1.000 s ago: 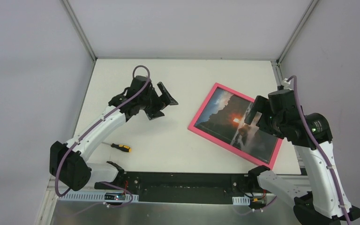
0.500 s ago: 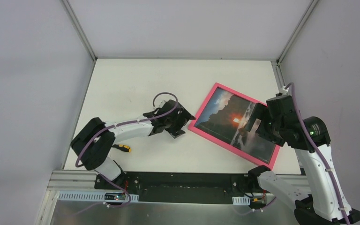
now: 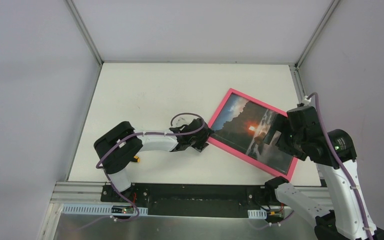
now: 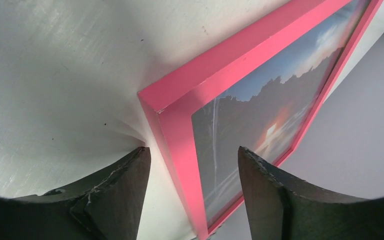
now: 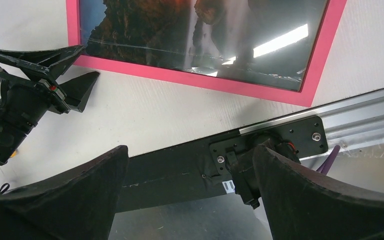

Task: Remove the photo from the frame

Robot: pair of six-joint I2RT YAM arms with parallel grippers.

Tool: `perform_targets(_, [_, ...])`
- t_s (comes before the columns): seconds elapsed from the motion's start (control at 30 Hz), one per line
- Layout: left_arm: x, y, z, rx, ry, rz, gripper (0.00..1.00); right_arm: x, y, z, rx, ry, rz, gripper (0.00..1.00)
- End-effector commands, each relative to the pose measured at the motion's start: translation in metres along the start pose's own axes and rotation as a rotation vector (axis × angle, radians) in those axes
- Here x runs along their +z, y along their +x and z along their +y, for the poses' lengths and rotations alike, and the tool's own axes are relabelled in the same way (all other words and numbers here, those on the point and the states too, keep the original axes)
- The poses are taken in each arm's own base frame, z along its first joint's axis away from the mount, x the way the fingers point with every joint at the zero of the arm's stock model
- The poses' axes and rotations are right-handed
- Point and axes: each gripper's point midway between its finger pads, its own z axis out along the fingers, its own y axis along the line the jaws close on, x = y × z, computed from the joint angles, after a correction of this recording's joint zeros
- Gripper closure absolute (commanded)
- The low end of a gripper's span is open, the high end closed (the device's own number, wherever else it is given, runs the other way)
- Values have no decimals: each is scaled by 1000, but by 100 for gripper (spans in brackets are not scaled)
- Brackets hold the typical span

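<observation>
At center-right of the top view, the frame (image 3: 245,155) lies flat on the tabletop (image 3: 145,90), turned at an angle, with the photo (image 3: 245,127) inside it, face up behind the pink border. The frame's left corner meets the left hand (image 3: 204,138). In the left wrist view that hand (image 4: 192,150) is open, one finger (image 4: 125,185) on the bare tabletop side and the other over the photo (image 4: 260,115), the pink edge (image 4: 180,145) running between them, not clamped. The right hand (image 3: 275,137) sits over the photo's right part. In the right wrist view its fingers (image 5: 80,190) are spread wide with nothing between them; contact with the glass cannot be told. The frame's lower right corner lies close to the black strip (image 3: 200,192) at the tabletop's near edge, and its right end is near the tabletop's right edge. Wide bare tabletop lies above and left of the frame. A screwdriver (image 3: 136,159) pokes out beside the left arm at lower left, well apart from the frame.
</observation>
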Motion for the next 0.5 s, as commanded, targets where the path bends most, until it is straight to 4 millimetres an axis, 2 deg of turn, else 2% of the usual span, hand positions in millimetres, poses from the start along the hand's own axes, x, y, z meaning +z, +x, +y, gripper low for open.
perform_targets(0.0, [1,-16,6,-81,-24,-97,37,-1,5,-11,11,41,6,1])
perform_targets(0.17, [3,-22,18,-73,-71,-130,47,5,8,-11,6,58,27,1])
perform_targets(0.47, [10,-22,29,-34,-133,-145,53,16,16,-5,-8,68,94,1])
